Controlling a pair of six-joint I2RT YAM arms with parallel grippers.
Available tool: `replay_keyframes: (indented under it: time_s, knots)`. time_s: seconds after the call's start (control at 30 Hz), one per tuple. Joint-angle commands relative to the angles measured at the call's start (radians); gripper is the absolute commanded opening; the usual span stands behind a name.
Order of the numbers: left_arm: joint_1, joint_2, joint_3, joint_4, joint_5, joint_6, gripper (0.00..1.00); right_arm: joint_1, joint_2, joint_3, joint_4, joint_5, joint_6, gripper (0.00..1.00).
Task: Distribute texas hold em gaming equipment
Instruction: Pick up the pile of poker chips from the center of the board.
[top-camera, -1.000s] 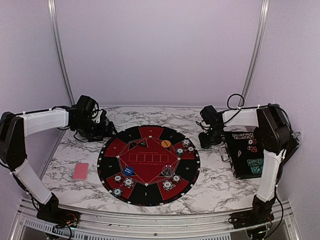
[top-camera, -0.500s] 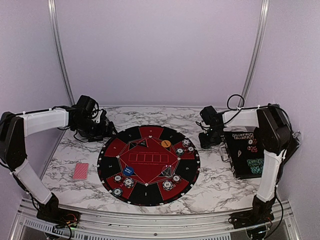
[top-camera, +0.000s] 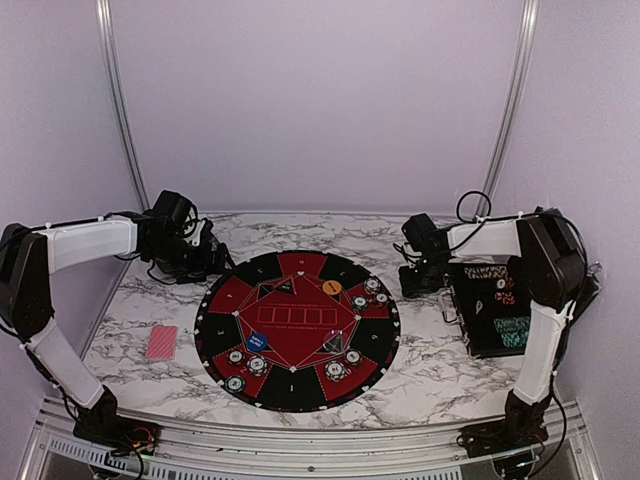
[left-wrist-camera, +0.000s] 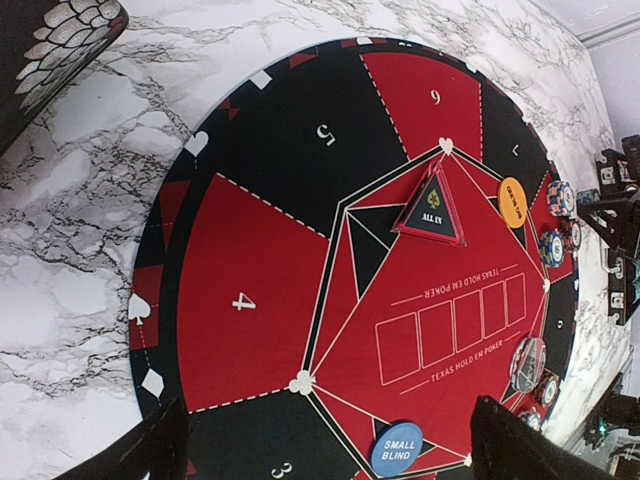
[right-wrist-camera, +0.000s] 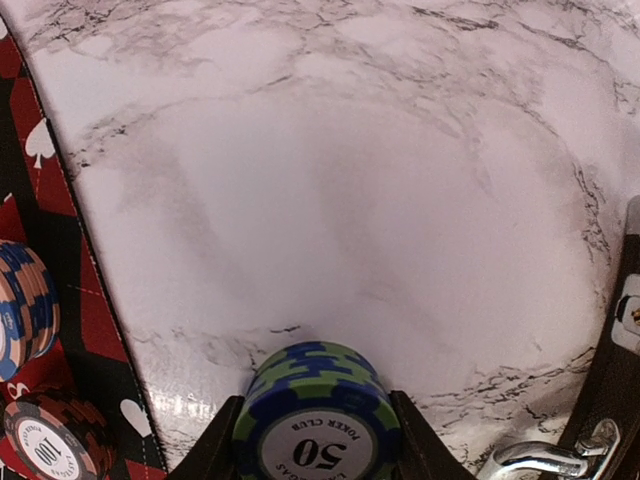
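The green-and-blue poker chip stack (right-wrist-camera: 318, 420), its top chip marked 50, stands on the marble just right of the round mat (right-wrist-camera: 92, 300). My right gripper (right-wrist-camera: 315, 442) is shut on it, with one finger pressed on each side of the stack. From above, the right gripper (top-camera: 412, 282) sits between the mat (top-camera: 297, 372) and the black case (top-camera: 490, 310). Well above the mat's red field (left-wrist-camera: 240, 250), my left gripper (left-wrist-camera: 335, 445) stands wide open and holds nothing. The blue marker (left-wrist-camera: 396, 449), orange disc (left-wrist-camera: 512, 202) and several chips (left-wrist-camera: 551, 247) lie on the mat. Red-backed cards (top-camera: 160, 342) lie on the table at the left.
An orange-and-blue chip stack (right-wrist-camera: 22, 310) and a dark chip marked 100 (right-wrist-camera: 55, 435) sit on the mat edge close to my right gripper. The black case's metal latch (right-wrist-camera: 540, 458) is on the case's left side. A triangular ALL IN marker (left-wrist-camera: 433, 205) lies on the mat.
The right gripper's jaws have narrowed onto the green chip stack. Its wrist shifted slightly. The left arm has not moved.
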Motion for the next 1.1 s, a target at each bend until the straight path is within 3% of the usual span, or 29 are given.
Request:
replay_keyframes:
  time_s: [0.0,0.3,1.07]
  knots:
    - [0.004,0.014,0.009,0.002,0.009,0.014,0.99,-0.003,-0.020,-0.009,-0.031,-0.005,0.007,0.36]
    - [0.004,0.013,0.009,0.002,0.007,0.014,0.99,0.009,-0.042,0.023,-0.042,0.019,0.009,0.31]
    - [0.003,0.011,0.011,0.001,0.014,0.012,0.99,0.021,-0.096,-0.026,-0.018,0.032,0.031,0.29]
